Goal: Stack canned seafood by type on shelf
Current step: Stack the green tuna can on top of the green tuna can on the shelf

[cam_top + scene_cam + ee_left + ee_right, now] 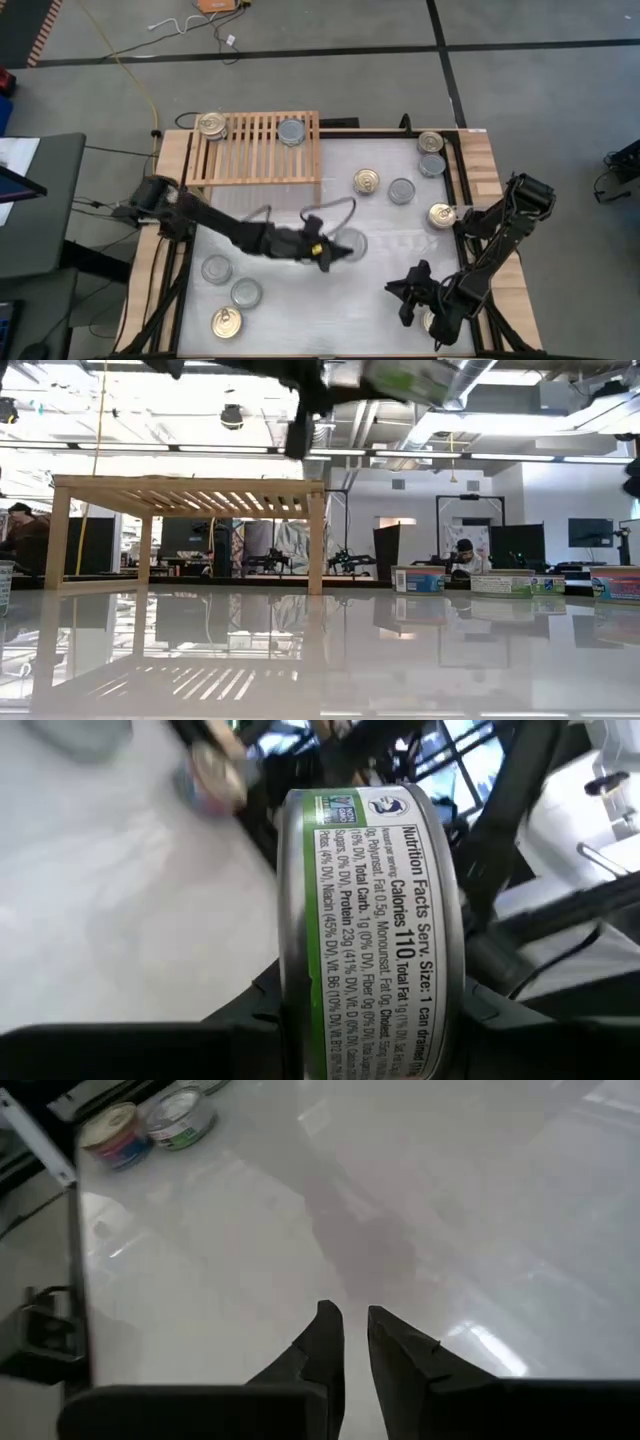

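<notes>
My left gripper (338, 250) is shut on a silver-topped, green-labelled can (370, 920) over the middle of the table, nearer than the shelf. In the low view that can (400, 378) hangs higher than the shelf top. The light-wood slatted shelf (255, 150) stands at the far left on short legs, with a gold-topped can (211, 125) on its left end and a silver-topped can (292, 131) toward its right. My right gripper (352, 1320) is slightly open and holds nothing, slanting down over bare table at the near right (405, 292). My left gripper pinches the can between its two fingers, one on each flat end (290, 1010). The printed side wall faces the wrist camera. The fingers come in level from the table's left. The can is lifted clear of the table, its silver top (352, 243) facing up.
Loose cans lie on the white table: gold (366, 181) and silver (401, 190) right of the shelf, a pair at the far right (432, 153), a gold one (441, 215) by the right arm, three at the near left (230, 295). Wooden borders edge both sides.
</notes>
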`<state>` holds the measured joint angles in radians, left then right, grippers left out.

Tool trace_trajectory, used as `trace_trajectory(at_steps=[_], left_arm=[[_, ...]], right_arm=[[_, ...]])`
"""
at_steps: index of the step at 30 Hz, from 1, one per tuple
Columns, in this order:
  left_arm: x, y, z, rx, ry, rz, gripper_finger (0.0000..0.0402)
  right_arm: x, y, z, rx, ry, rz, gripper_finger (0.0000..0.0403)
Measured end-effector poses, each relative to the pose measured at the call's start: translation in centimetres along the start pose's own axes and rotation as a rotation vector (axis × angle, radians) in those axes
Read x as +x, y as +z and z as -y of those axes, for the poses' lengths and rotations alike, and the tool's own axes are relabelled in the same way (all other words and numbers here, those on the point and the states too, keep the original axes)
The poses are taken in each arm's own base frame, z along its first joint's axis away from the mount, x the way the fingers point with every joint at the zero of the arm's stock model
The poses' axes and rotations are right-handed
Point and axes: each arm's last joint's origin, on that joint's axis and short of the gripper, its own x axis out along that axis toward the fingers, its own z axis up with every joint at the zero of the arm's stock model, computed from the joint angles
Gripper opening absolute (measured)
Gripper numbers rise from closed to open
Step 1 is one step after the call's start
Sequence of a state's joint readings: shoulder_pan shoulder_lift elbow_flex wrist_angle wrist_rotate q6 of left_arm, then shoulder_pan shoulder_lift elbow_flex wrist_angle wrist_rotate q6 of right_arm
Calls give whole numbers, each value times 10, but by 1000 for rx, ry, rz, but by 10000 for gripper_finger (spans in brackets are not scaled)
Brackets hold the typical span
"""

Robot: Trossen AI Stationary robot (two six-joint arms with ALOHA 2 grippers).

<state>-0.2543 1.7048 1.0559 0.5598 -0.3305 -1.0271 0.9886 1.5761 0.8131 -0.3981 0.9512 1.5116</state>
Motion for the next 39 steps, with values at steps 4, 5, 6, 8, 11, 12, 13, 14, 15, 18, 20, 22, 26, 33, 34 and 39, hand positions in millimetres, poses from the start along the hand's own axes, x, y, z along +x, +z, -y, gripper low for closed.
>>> trace_trajectory(at_steps=[4, 5, 6, 8, 11, 12, 13, 14, 15, 18, 20, 22, 26, 33, 34, 39], left_arm=[[-33, 84, 25, 40, 17, 104, 124], [-44, 108, 29, 37, 53, 138, 124], [-55, 131, 29, 25, 101, 171, 124], [-76, 172, 25, 6, 206, 241, 124], [-99, 217, 15, -21, 306, 310, 124], [-106, 227, 13, -39, 314, 320, 124], [-111, 235, 11, -53, 323, 326, 124], [-114, 240, 7, -66, 334, 328, 124], [-115, 244, 2, -72, 351, 323, 124], [-107, 249, -17, -87, 414, 300, 124], [-102, 251, -26, -99, 433, 279, 124], [-100, 257, -33, -117, 426, 274, 124], [-91, 267, -57, -144, 474, 273, 124], [-94, 276, -74, -173, 514, 248, 124], [-94, 276, -76, -176, 532, 247, 124], [-99, 274, -83, -198, 603, 215, 124]], right_arm=[[6, 4, 3, -56, -34, 10, 77], [8, 6, 3, -72, -43, 12, 77], [10, 7, 4, -85, -51, 14, 77], [14, 11, 6, -111, -73, 19, 77], [21, 17, 8, -133, -103, 27, 77], [23, 18, 8, -139, -111, 29, 77], [26, 20, 9, -146, -120, 31, 77], [28, 22, 10, -152, -129, 33, 77], [30, 24, 10, -167, -138, 34, 77], [37, 30, 13, -207, -169, 37, 77], [42, 34, 14, -193, -181, 35, 77], [45, 37, 15, -180, -188, 26, 77], [46, 38, 15, -180, -190, 23, 77], [46, 38, 18, -206, -210, 32, 77], [46, 39, 19, -214, -219, 36, 77], [50, 42, 23, -235, -254, 37, 77]])
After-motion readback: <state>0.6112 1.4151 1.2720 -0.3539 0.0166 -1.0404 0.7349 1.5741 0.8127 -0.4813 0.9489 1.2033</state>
